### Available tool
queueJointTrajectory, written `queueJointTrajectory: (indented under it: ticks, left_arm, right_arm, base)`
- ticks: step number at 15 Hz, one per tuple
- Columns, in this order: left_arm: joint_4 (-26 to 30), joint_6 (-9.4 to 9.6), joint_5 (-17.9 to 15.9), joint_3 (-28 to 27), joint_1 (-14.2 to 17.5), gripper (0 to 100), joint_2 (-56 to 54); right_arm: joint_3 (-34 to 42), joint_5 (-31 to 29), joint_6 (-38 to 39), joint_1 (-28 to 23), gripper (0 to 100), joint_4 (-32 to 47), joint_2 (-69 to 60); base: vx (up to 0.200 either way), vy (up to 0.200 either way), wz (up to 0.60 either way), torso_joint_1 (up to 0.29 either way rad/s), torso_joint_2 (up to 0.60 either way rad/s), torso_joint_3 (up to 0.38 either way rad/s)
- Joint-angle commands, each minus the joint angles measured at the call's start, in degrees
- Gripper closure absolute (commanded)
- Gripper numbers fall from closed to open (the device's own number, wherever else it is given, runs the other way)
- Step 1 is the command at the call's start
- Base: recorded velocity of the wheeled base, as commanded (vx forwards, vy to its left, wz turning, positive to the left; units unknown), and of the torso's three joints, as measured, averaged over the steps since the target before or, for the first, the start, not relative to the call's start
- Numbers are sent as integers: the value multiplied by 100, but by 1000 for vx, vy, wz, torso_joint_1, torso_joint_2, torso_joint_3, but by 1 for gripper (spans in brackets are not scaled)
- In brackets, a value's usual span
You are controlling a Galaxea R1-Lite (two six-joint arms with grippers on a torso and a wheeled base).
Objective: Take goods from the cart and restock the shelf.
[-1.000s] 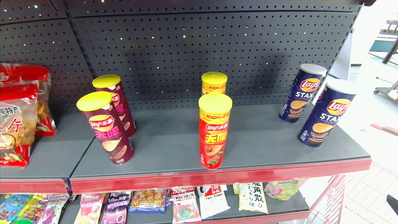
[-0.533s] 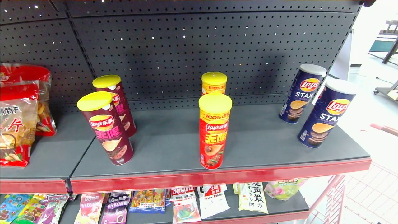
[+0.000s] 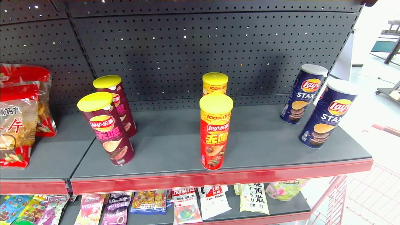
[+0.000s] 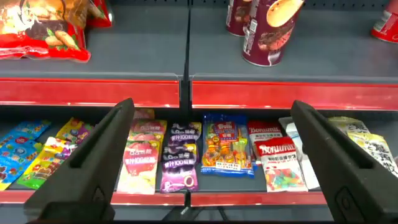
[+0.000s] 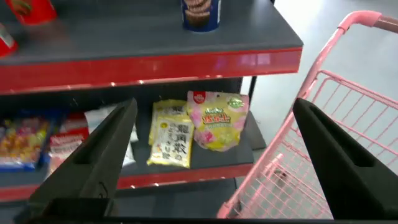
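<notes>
Two maroon cans, two red cans, two blue cans; both grippers splayed.

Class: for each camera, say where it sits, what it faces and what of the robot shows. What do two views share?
Head view: on the head, looking forward and down at the upper shelf of chip canisters.
Left wrist view: on the left wrist, facing lower-shelf sweets, framed by the open left end effector.
Right wrist view: on the right wrist, facing the shelf's right end and pink cart; right end effector open.
Shared: head and left wrist views both show the front maroon canister.
</notes>
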Motion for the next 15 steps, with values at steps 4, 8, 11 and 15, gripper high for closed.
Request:
queueJointTrajectory:
  ticks: [4, 8, 11, 15]
  left_arm:
    - [-1, -23, -214, 18, 0, 0, 33]
    - [-1, 3, -389, 18, 0, 0, 33]
    - [-1, -5, -389, 18, 0, 0, 33]
    - [-1, -5, -398, 18, 0, 0, 33]
  right_arm:
    - [-9, 908, 265, -9, 0, -20, -368]
    - [-9, 890, 300, -9, 0, -20, -368]
    - [-9, 732, 291, -9, 0, -20, -368]
    - [-9, 732, 291, -9, 0, -20, -368]
  base:
    - [0, 0, 0, 0, 0, 0]
    - [0, 0, 0, 0, 0, 0]
    - [0, 0, 0, 0, 0, 0]
    - [0, 0, 0, 0, 0, 0]
